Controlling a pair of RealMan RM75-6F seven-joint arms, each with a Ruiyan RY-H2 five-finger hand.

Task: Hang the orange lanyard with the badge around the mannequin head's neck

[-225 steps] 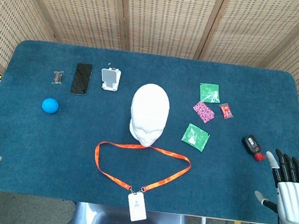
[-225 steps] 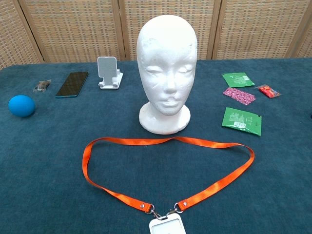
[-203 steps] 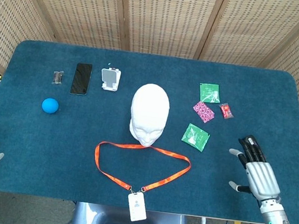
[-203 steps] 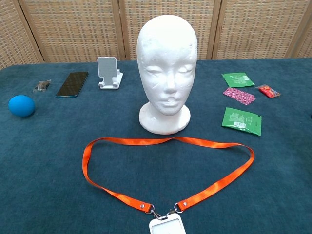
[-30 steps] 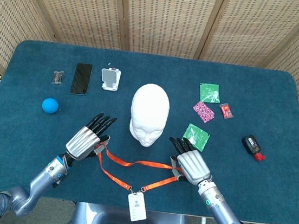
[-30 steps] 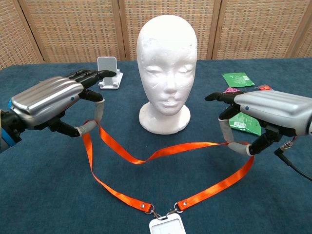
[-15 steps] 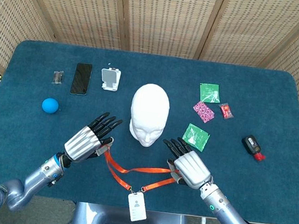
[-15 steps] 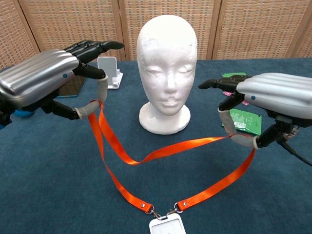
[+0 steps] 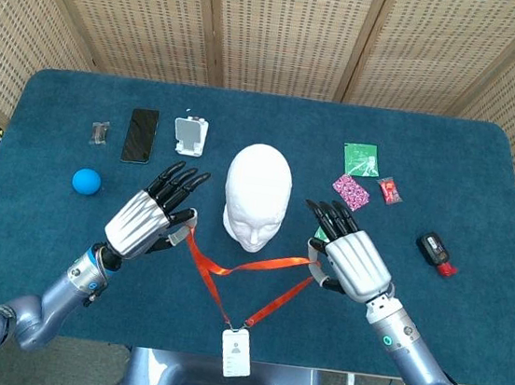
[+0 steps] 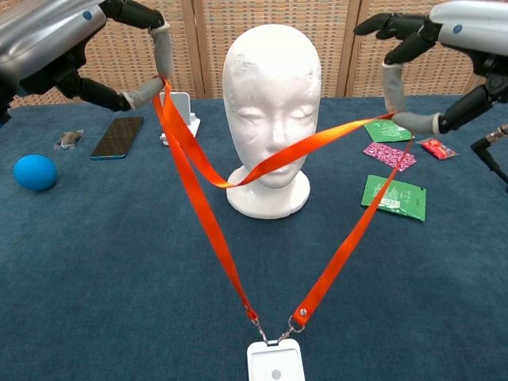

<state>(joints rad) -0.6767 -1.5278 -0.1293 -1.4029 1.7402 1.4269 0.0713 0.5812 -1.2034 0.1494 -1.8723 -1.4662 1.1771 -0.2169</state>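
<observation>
The white mannequin head [image 9: 257,195] [image 10: 271,119] stands upright at the table's middle, facing me. The orange lanyard [image 9: 250,269] [image 10: 205,218] hangs lifted and spread between both hands, its far strand sagging across the mannequin's face. Its white badge [image 9: 235,352] [image 10: 275,363] lies at the table's near edge. My left hand [image 9: 148,218] [image 10: 59,44] pinches the strap to the left of the head. My right hand [image 9: 350,258] [image 10: 444,44] pinches the strap to the right of the head. Both hands are raised to about the level of the forehead.
A blue ball [image 9: 87,181], a black phone [image 9: 139,135], a small clip [image 9: 101,133] and a white phone stand [image 9: 190,136] lie at the left. Green packets [image 9: 360,158] [image 10: 393,195], a pink packet [image 9: 351,192], a red wrapper [image 9: 389,190] and a black-red device [image 9: 435,251] lie at the right.
Both hands have moved inward toward the head, pulling the lanyard off the table into a taut V; only the badge end stays low.
</observation>
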